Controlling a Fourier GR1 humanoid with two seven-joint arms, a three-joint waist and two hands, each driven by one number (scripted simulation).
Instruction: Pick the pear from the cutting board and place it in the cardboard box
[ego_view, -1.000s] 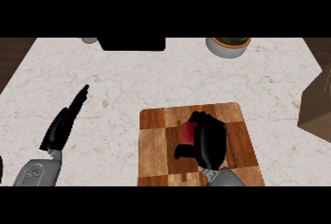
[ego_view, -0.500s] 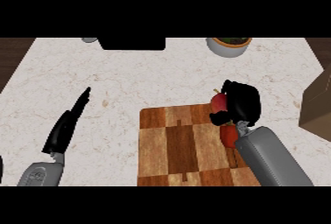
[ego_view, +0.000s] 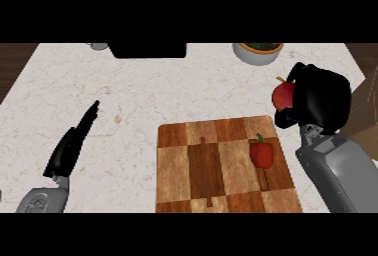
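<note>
A pepper (ego_view: 261, 152) lies on the cutting board (ego_view: 214, 170); behind it, a bowl (ego_view: 258, 51) stands at the counter's (ego_view: 133, 95) far edge.

I see a pale speckled marble countertop (ego_view: 162, 90); dark brown wooden floor strip (ego_view: 13, 60) at 10 o'clock.

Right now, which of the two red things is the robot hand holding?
The red pear, off the board near the counter's right edge, with the right robot hand curled round it. The other, a red pepper, lies untouched on the cutting board.
</note>
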